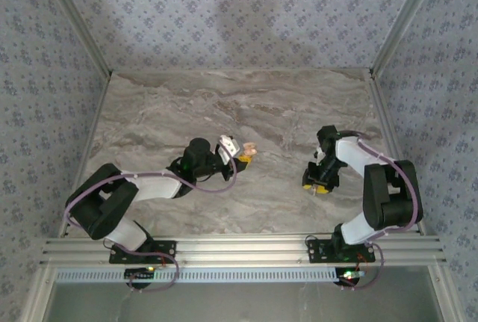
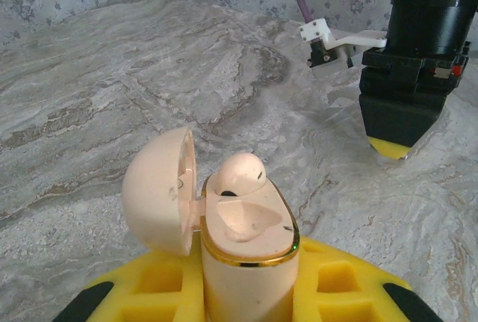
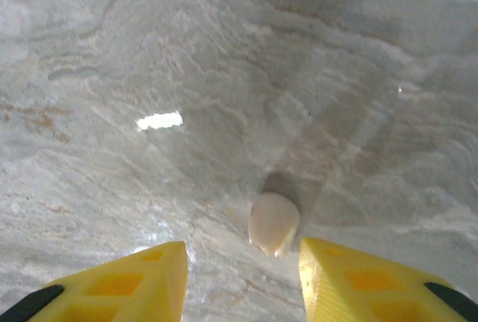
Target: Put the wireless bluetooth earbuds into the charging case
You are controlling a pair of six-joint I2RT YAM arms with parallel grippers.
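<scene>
My left gripper is shut on the pinkish charging case, holding it upright above the table with its lid swung open to the left. One earbud sits in the case's far slot, and the near slot is empty. From above, the case shows at the left gripper, near the table's centre. A second earbud lies on the marble. My right gripper is open just over it. The earbud lies between the yellow fingertips, close to the right one. The right gripper is at the table's right.
The marbled tabletop runs back to patterned walls on three sides, with metal frame posts at the corners. In the left wrist view the right arm's black wrist stands beyond the case.
</scene>
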